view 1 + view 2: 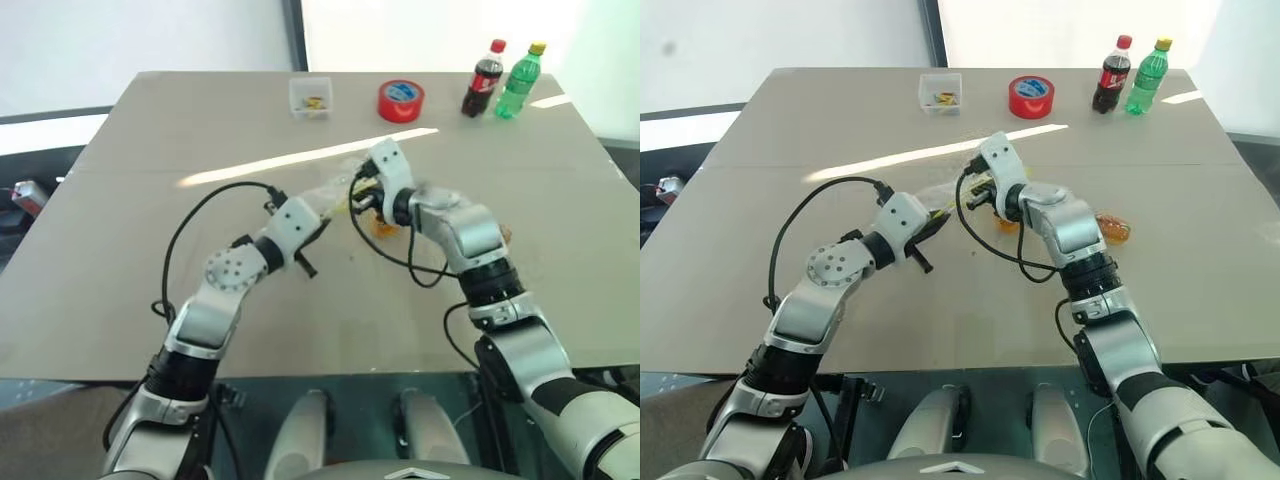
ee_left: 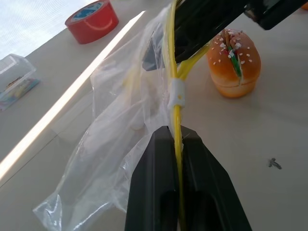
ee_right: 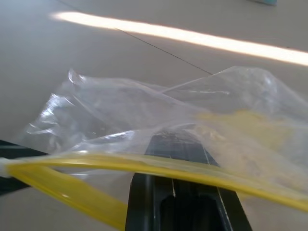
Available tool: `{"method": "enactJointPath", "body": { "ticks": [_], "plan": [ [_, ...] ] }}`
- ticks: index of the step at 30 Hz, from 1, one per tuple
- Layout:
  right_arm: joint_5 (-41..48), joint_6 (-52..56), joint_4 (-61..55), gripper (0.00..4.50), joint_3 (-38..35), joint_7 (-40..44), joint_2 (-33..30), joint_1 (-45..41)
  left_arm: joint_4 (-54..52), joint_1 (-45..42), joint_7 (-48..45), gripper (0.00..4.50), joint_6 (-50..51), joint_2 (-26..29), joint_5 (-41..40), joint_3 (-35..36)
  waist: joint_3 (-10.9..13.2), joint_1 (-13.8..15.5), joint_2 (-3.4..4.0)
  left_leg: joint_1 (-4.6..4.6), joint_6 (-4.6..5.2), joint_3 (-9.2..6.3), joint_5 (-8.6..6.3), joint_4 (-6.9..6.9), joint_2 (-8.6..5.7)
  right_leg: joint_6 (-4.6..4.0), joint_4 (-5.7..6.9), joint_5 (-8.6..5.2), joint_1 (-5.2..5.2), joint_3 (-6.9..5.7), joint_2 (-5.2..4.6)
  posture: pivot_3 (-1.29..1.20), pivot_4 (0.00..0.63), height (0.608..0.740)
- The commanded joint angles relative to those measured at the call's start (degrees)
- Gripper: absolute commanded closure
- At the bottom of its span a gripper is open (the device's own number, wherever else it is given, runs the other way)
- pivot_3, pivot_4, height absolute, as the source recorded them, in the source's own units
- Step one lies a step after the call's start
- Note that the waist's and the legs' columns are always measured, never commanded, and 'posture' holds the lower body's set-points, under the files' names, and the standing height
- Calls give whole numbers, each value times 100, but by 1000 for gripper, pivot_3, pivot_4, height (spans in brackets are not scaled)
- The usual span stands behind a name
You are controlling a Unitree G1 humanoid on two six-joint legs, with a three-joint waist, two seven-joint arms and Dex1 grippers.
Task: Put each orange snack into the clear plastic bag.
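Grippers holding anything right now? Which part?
Only the left gripper pinches the thin clear plastic bag by its yellow strip.

Broad matte beige tabletop (image 1: 150, 250) crossed by a bright streak of light (image 1: 310, 155), against a pale white wall (image 1: 140, 35).

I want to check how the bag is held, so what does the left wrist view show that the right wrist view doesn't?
Left wrist view alone: the left gripper's hold on the yellow strip, an orange snack lying on the table, the red tape roll and a small clear box. Both: the two grippers, the clear plastic bag, its yellow strip and the table.
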Motion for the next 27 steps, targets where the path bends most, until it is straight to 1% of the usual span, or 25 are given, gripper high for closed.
{"method": "enactJointPath", "body": {
  "ticks": [1, 3, 6, 7, 10, 11, 12, 13, 14, 15, 16, 17, 18, 19, 20, 24, 27],
  "plan": [
    [-841, -1835, 440, 4453, 862, 274, -219, 44, -176, -15, -53, 4500, -223, 146, 65, 100, 0, -3, 0, 0, 0, 0, 0, 0, 0, 0, -1, 0, 0, 0, 0, 0, 150, 740],
    [-1187, -2617, 882, 4453, 1065, 88, -225, 17, -141, -28, -56, 4500, -245, 166, 69, 101, 0, -14, 0, 0, 0, 1, 0, -1, 0, 0, -2, 0, 0, 0, 1, 0, 150, 740],
    [-2092, -4024, 1527, 4453, 1649, -269, -431, -189, -139, -28, -61, 4500, -277, 198, 91, 110, 0, -10, 0, 0, 0, 0, 0, -1, 1, 0, -1, 0, 0, 0, 1, 0, 150, 740],
    [-2422, -4437, 1714, 4226, 1843, -433, -515, -274, -152, -18, -68, 4500, -279, 206, 92, 116, 0, -9, 0, 1, -1, -1, 0, -1, 1, 0, -1, 0, 0, 1, 0, 0, 150, 740],
    [-3345, -5306, 2171, 3433, 2305, -1119, -744, -574, -184, 4, -83, 4500, -277, 234, 103, 130, 0, -8, 0, 1, -1, -9, 1, 0, 0, 0, -2, 0, -1, 1, 0, 0, 150, 740],
    [-3530, -5484, 2287, 2960, 2375, -1279, -777, -648, -184, 5, -78, 4500, -275, 237, 111, 133, 0, -5, 0, 1, -2, -10, 1, 0, 0, 0, -1, 0, -1, 1, 0, 0, 150, 740],
    [-3664, -5616, 2383, 2696, 2412, -1403, -797, -703, -185, 7, -72, 4500, -272, 235, 115, 137, 0, -5, 0, 1, -2, -12, 1, -1, 0, 0, -1, 0, -1, 1, 0, 0, 150, 740],
    [-3780, -5730, 2461, 2233, 2437, -1497, -814, -746, -185, 10, -67, 4500, -270, 233, 118, 139, 0, -5, 0, 1, -2, -13, 1, -1, 1, 0, -1, 0, -2, 1, 1, 0, 150, 740],
    [-3884, -5829, 2532, 1871, 2445, -1591, -829, -784, -181, 6, -60, 4500, -266, 226, 121, 137, 0, -4, 0, 1, -3, -13, 2, -1, 1, -1, -1, 0, -2, 1, 0, 0, 150, 740],
    [-3975, -5893, 2567, 1311, 2436, -1654, -853, -816, -180, 18, -48, 4500, -268, 218, 125, 134, 0, -4, 0, 1, -3, -14, 2, -2, 1, -1, -2, 0, -2, 1, 1, 0, 150, 740],
    [-4031, -5932, 2583, 1026, 2419, -1687, -872, -835, -179, 28, -38, 4500, -271, 211, 129, 133, 0, -6, 0, 1, -3, -14, 2, -2, 1, -1, -2, 0, -1, 1, 1, 0, 150, 740],
    [-4075, -5945, 2570, 978, 2386, -1704, -895, -843, -179, 37, -29, 4500, -274, 205, 131, 133, 0, -6, 0, 1, -3, -15, 2, -2, 1, -1, -2, 0, -2, 3, 0, 0, 150, 740],
    [-4112, -5966, 2568, 738, 2340, -1713, -913, -852, -164, 29, -18, 4500, -275, 194, 136, 129, 0, -4, 0, 1, -3, -16, 2, -2, 1, -1, -2, 0, -2, 4, 0, 0, 150, 740],
    [-4132, -5980, 2540, 296, 2295, -1706, -939, -852, -152, 22, -5, 4500, -272, 183, 139, 128, 0, -4, 0, 1, -2, -16, 1, -2, 1, -1, -2, 0, -1, 4, 0, 0, 150, 740],
    [-4138, -5988, 2514, 42, 2256, -1695, -963, -852, -130, 8, 8, 4500, -271, 171, 145, 126, 0, -4, 0, 1, -2, -16, 1, -2, 1, -1, -2, 0, -1, 4, 0, 0, 150, 740],
    [-4110, -5946, 2126, 42, 2103, -1534, -1165, -720, -57, -17, 104, 4500, -255, 120, 182, 128, 0, 5, 0, 1, -2, -17, 1, -2, 1, -1, -1, 0, -1, 4, 0, 0, 150, 740],
    [-4053, -5841, 1569, 42, 1938, -1342, -1404, -493, -17, -26, 147, 4500, -252, 94, 187, 124, 0, 7, 0, 1, -2, -19, 1, -2, 0, -1, -2, 0, -1, 5, 0, 0, 150, 740]
  ]
}}
